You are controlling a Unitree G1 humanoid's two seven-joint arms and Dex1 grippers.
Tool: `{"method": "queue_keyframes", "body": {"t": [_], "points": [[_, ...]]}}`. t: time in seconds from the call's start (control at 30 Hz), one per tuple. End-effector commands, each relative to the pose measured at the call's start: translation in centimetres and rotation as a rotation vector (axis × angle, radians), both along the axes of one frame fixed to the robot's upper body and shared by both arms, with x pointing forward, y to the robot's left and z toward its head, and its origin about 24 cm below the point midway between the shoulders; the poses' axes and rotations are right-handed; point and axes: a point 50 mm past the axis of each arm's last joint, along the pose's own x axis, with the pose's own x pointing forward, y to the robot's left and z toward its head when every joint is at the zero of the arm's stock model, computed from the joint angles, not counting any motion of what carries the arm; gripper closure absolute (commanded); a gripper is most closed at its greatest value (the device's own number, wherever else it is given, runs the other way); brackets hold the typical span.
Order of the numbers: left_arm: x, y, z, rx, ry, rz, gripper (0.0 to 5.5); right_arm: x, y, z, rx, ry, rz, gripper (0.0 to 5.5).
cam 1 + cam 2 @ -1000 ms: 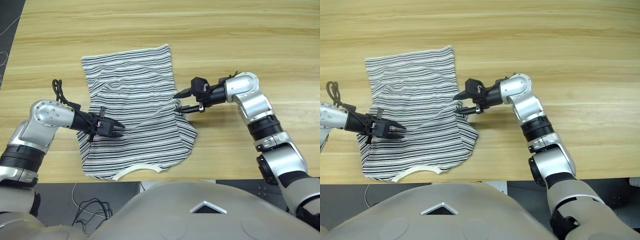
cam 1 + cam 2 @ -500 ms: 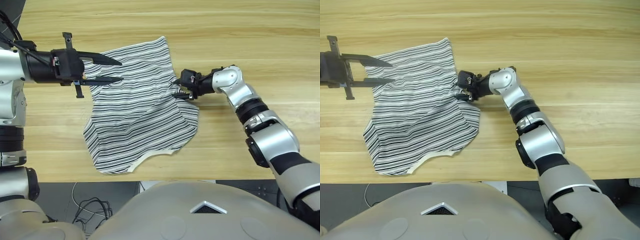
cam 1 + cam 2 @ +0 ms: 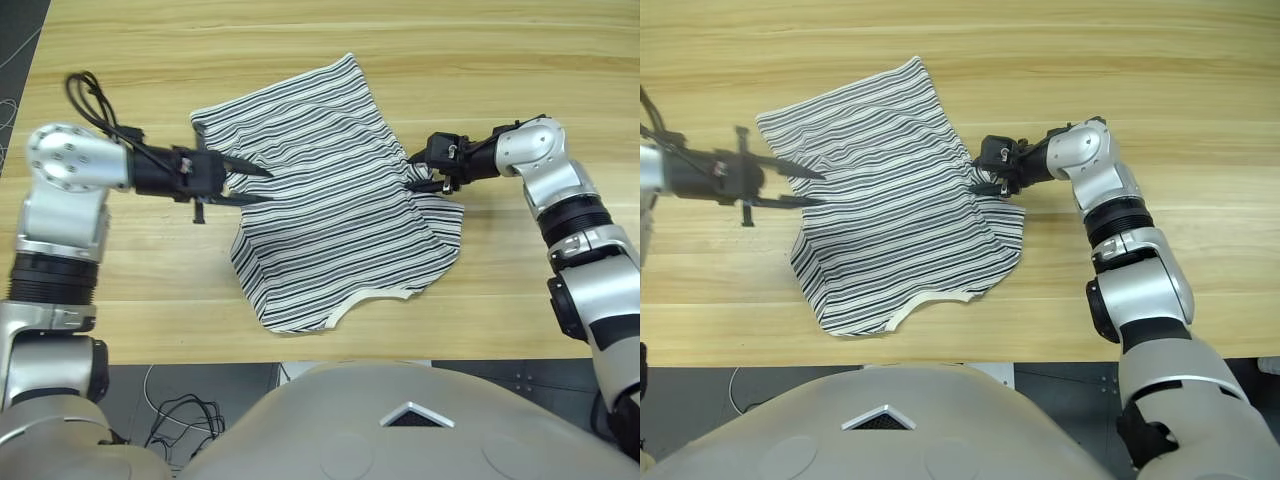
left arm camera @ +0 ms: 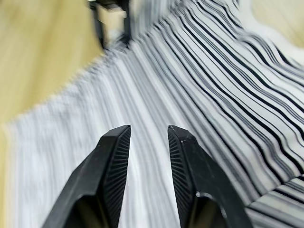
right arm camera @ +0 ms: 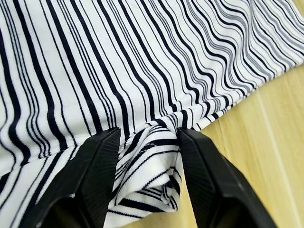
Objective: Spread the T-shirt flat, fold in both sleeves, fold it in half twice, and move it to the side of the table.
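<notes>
A black-and-white striped T-shirt (image 3: 335, 200) lies rumpled and slanted on the wooden table (image 3: 500, 60), its white-trimmed neckline (image 3: 370, 300) toward the front edge. My right gripper (image 3: 412, 175) is at the shirt's right edge, shut on a bunched fold of the fabric (image 5: 148, 142). My left gripper (image 3: 266, 186) hovers over the shirt's left edge with its fingers (image 4: 116, 156) open and only the stripes beneath. In the left wrist view the right gripper (image 4: 111, 28) shows blurred at the cloth's far side.
Bare wood lies beyond the shirt and to its right. The table's front edge (image 3: 150, 362) runs just below the neckline, with dark floor and cables (image 3: 180, 410) under it. More dark floor borders the table's left edge (image 3: 20, 60).
The right gripper has pulled the shirt's edge to the right, dragging the shirt with it. The left gripper has come from the far left corner nearer and rightward over the left edge, still open.
</notes>
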Motion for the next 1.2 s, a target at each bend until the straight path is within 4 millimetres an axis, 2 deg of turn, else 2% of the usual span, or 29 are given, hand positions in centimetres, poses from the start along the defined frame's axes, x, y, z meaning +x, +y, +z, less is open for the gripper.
{"method": "queue_keyframes", "body": {"t": [0.03,0.1,0.23,0.3,0.37,0.5,0.7,0.8,0.93,1.03,1.17,1.2], "points": [[-0.9,-0.8,-4.1,0.121,0.089,-0.062,4.05,-0.9,0.9,-1.0,0.021,0.052,0.015,3.27],[-1.5,-0.3,-6.5,0.232,0.131,-0.074,4.05,-1.1,1.1,-1.1,0.024,0.057,0.02,3.27],[-2.8,3.5,-10.2,0.506,0.225,-0.045,4.05,-1.3,1.7,-1.2,0.036,0.061,0.031,3.27],[-3.5,5.9,-10.5,0.602,0.265,-0.019,4.05,-1.4,2.0,-1.2,0.038,0.06,0.039,3.27],[-3.9,7.7,-10.0,0.654,0.285,0.007,4.05,-1.5,2.6,-1.4,0.043,0.061,0.045,3.27],[-3.9,9.6,-9.0,0.697,0.287,0.044,4.05,-1.6,5.3,-1.7,0.118,0.062,0.041,3.27],[-4.1,9.8,-9.0,0.695,0.289,0.044,4.05,-1.7,9.0,-1.9,0.228,0.067,0.021,3.27],[-4.1,9.7,-8.9,0.69,0.288,0.037,4.05,-1.2,9.5,-1.7,0.264,0.057,-0.026,3.27],[-3.9,8.7,-8.6,0.629,0.275,0.018,4.05,-0.8,7.8,-1.8,0.212,0.045,-0.033,3.27],[-3.1,7.2,-7.0,0.513,0.234,0.008,4.05,-0.6,5.9,-1.7,0.163,0.032,-0.022,3.27],[-1.0,3.4,0.4,0.181,0.099,-0.015,4.05,-0.1,1.5,-0.8,0.08,-0.003,-0.044,3.27],[-1.0,3.0,1.3,0.149,0.089,-0.026,4.05,0.1,0.5,-0.4,0.069,-0.014,-0.058,3.27]]}}
